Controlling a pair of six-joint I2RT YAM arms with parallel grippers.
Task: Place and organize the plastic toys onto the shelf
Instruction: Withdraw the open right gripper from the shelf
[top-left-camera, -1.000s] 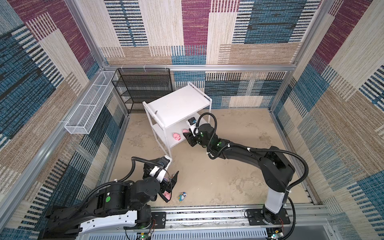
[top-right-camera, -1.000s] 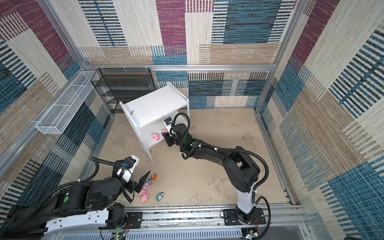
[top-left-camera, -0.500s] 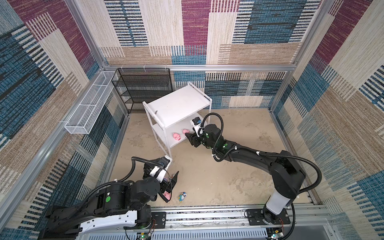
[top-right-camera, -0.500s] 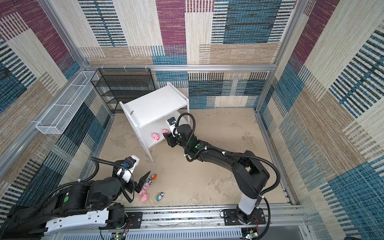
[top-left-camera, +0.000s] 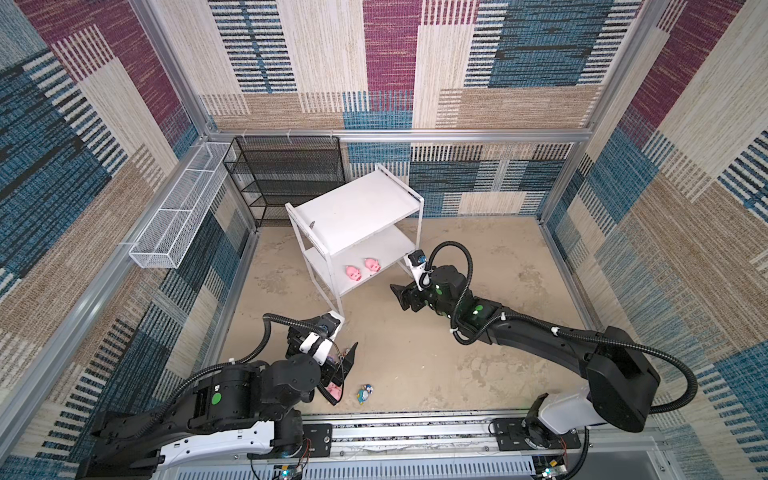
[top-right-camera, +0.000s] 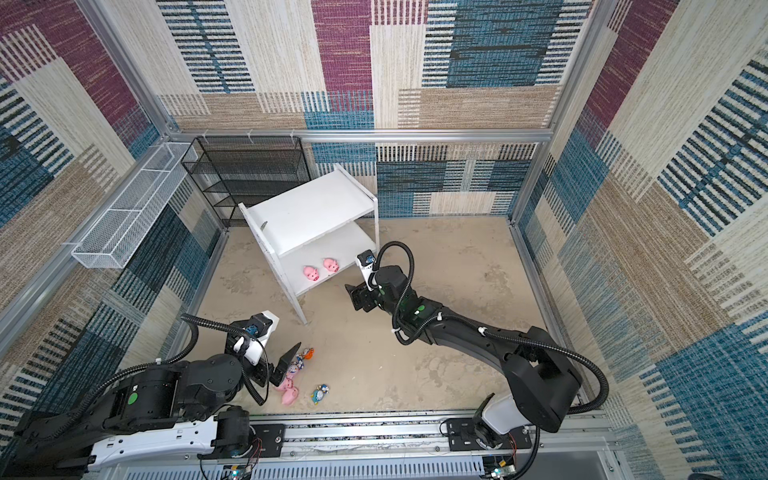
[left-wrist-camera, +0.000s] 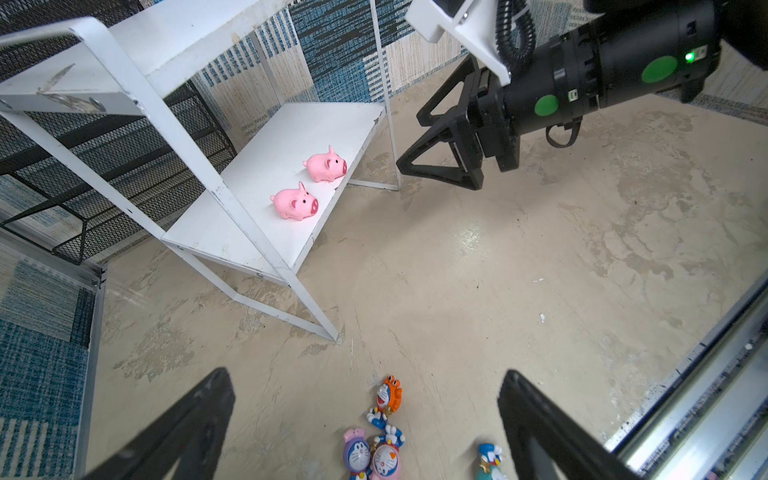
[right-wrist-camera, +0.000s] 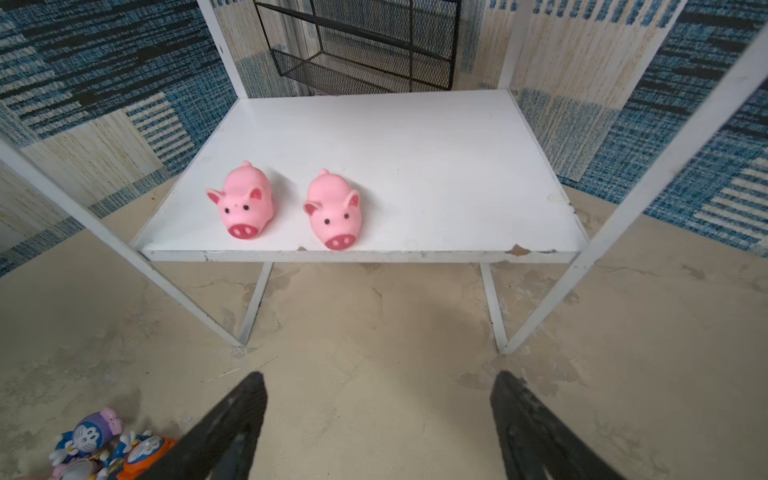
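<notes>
The white shelf (top-left-camera: 357, 205) stands at the back left, and two pink pigs (top-left-camera: 353, 273) (top-left-camera: 372, 264) sit side by side at the front edge of its lower board (right-wrist-camera: 415, 166). My right gripper (top-left-camera: 400, 293) hovers open and empty over the floor just in front of that board (right-wrist-camera: 379, 377). My left gripper (left-wrist-camera: 365, 376) is open above the toys on the floor: an orange-hooded figurine (left-wrist-camera: 388, 395), a purple one (left-wrist-camera: 356, 453), a pink one (left-wrist-camera: 386, 457) and a blue one (left-wrist-camera: 490, 461). Two more pigs (top-right-camera: 286, 384) (top-right-camera: 291, 397) lie beside the left gripper (top-right-camera: 282, 370).
A black mesh rack (top-left-camera: 286, 174) stands behind the shelf, against the back wall. A long white wire basket (top-left-camera: 178, 216) hangs on the left wall. A metal rail (top-left-camera: 415, 432) runs along the front edge. Bare floor (top-left-camera: 478, 353) lies to the right.
My right gripper has opened and drawn back from the shelf's lower board, and the second pig now stands there beside the first. The left arm has not moved.
</notes>
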